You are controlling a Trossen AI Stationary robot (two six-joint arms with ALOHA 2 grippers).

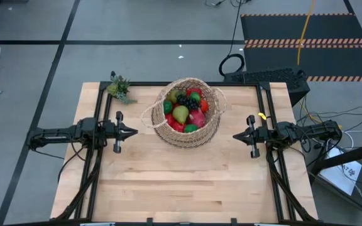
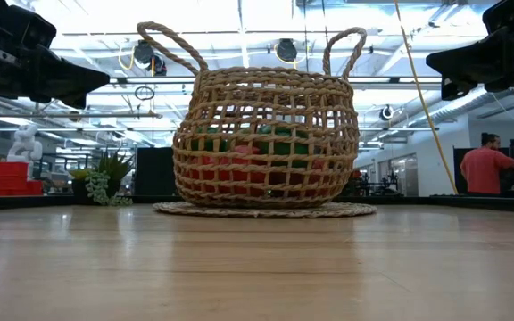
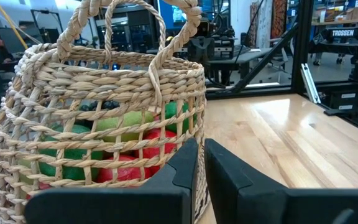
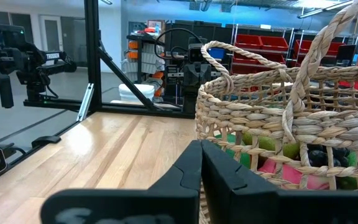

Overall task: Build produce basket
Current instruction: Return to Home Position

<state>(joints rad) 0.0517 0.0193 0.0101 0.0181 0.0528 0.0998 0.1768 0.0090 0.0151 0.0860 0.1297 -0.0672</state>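
- Wicker, tan and open-woven: the basket (image 1: 200,135) stood upright on the wooden table (image 1: 187,182), at the middle of its far half, mouth facing straight up.
- It was round in plan, so it had no long axis to note. Its two loop handles (image 2: 169,43) rose from opposite sides of the rim, and the line between them ran across the table from one arm's side to the other (clearest in the low view).
- A flat woven disc (image 2: 346,210) showed under the foot, wider than the foot itself.
- The produce (image 1: 197,116) lay heaped inside, below the rim.
- A yellow-green pear (image 1: 180,114) sat at the centre, its long axis running roughly far to near.
- Dark grapes (image 1: 182,99) lay just beyond the pear. Red pieces sat at the right and near sides, green ones at the left and near edges.
- The left gripper (image 1: 134,132) hung over the table's left side, pointed at the basket wall and close to it but apart. Its fingers (image 3: 185,168) were drawn together with only a sliver between them, holding nothing.
- The right gripper (image 1: 235,135) mirrored it on the right side, also aimed at the basket and clear of it. Its fingers (image 4: 188,171) met tip to tip, empty.
- A small green spiky plant (image 1: 119,88) stood at the far left corner, apart from the basket.
- A person (image 2: 486,168) in a red top stood in the room beyond.
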